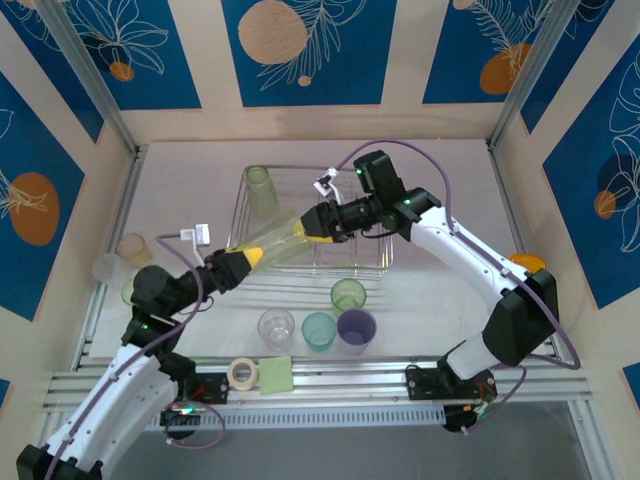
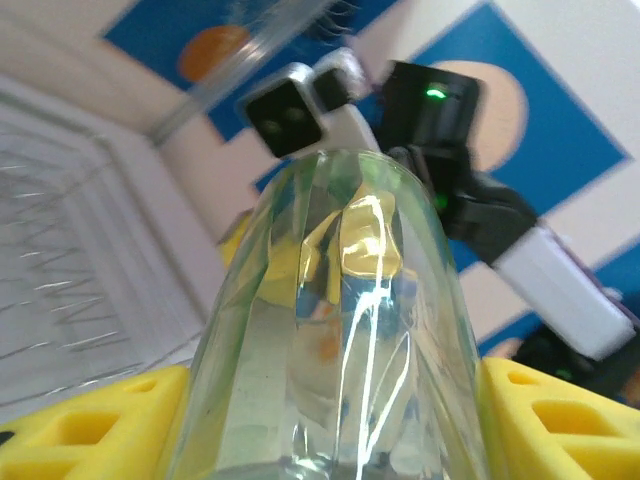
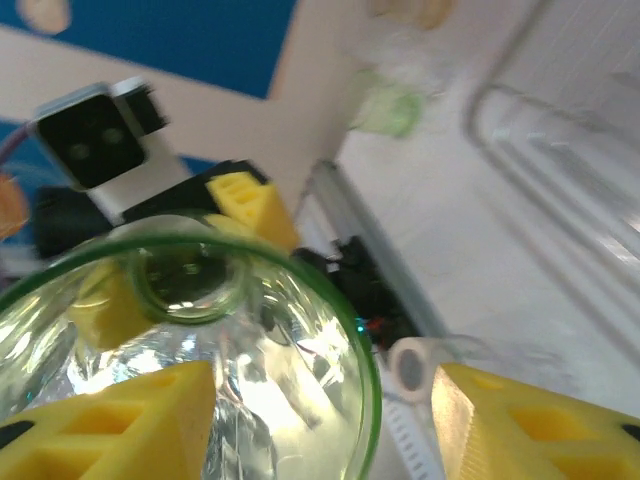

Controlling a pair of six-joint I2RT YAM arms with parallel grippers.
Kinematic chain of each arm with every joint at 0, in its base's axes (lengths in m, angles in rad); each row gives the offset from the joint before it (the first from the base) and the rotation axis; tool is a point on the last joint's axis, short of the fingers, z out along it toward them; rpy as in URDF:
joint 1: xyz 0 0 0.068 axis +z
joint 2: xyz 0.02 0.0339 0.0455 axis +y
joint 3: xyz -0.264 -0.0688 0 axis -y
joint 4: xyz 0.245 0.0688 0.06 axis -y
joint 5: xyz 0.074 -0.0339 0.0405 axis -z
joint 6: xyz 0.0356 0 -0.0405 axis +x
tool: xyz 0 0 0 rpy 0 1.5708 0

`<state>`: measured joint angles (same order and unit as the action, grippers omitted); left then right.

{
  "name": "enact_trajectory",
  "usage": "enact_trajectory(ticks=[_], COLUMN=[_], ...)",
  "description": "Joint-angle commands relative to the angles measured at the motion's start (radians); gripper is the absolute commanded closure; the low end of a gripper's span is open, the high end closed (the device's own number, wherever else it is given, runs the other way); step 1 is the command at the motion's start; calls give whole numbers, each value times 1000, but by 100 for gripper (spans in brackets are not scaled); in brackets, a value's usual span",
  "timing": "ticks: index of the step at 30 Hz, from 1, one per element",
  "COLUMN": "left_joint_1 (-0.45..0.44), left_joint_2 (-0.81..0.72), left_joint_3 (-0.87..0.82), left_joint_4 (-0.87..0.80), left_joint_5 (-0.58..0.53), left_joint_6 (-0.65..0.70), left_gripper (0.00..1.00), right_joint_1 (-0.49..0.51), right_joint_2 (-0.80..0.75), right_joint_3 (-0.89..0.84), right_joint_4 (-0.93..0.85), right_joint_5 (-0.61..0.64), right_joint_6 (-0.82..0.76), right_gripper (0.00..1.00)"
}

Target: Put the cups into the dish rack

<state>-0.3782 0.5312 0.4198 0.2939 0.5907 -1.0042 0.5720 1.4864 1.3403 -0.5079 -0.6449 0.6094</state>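
A light green cup (image 1: 275, 238) hangs on its side over the dish rack (image 1: 386, 262), stretched between both arms. My left gripper (image 1: 250, 257) is shut on its base; in the left wrist view the cup (image 2: 340, 350) presses against both yellow fingers (image 2: 90, 430). My right gripper (image 1: 310, 228) is at the rim and stands open: in the right wrist view one finger (image 3: 110, 420) lies by the cup (image 3: 210, 390), while the other finger (image 3: 540, 430) is well clear of the green rim. Another green cup (image 1: 261, 188) stands in the rack's back left corner.
In front of the rack stand a green cup (image 1: 348, 294), a clear one (image 1: 276, 325), a teal one (image 1: 319, 330) and a lavender one (image 1: 357, 328). Peach (image 1: 132, 247) and clear (image 1: 107, 268) cups sit far left. A tape roll (image 1: 243, 372) lies near the front edge, an orange piece (image 1: 527, 263) at right.
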Motion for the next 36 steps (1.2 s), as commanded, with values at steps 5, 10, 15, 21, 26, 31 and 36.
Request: enact_trajectory(ticks=[5, 10, 15, 21, 26, 31, 36], left_joint_1=[-10, -57, -105, -161, -178, -178, -177], left_joint_2=[228, 524, 748, 959, 1070, 1224, 1400], left_joint_3=[551, 891, 1091, 1219, 1252, 1374, 1556], left_joint_4=[-977, -1243, -1369, -1397, -1306, -1351, -1456], left_joint_5=[-411, -609, -772, -910, -979, -993, -977], left_joint_6=[306, 408, 479, 495, 534, 595, 618], left_gripper=[96, 100, 100, 100, 100, 100, 100], right_joint_1=[-89, -248, -381, -433, -437, -444, -445], right_joint_2=[-232, -444, -538, -507, -469, -444, -427], right_joint_3=[-74, -318, -459, -445, -431, -422, -413], right_joint_4=[-378, -304, -204, -170, -175, -180, -188], right_joint_5=[698, 686, 623, 585, 570, 543, 521], right_joint_6=[-184, -211, -190, -208, -214, -227, -229], right_gripper=[32, 30, 29, 29, 28, 28, 28])
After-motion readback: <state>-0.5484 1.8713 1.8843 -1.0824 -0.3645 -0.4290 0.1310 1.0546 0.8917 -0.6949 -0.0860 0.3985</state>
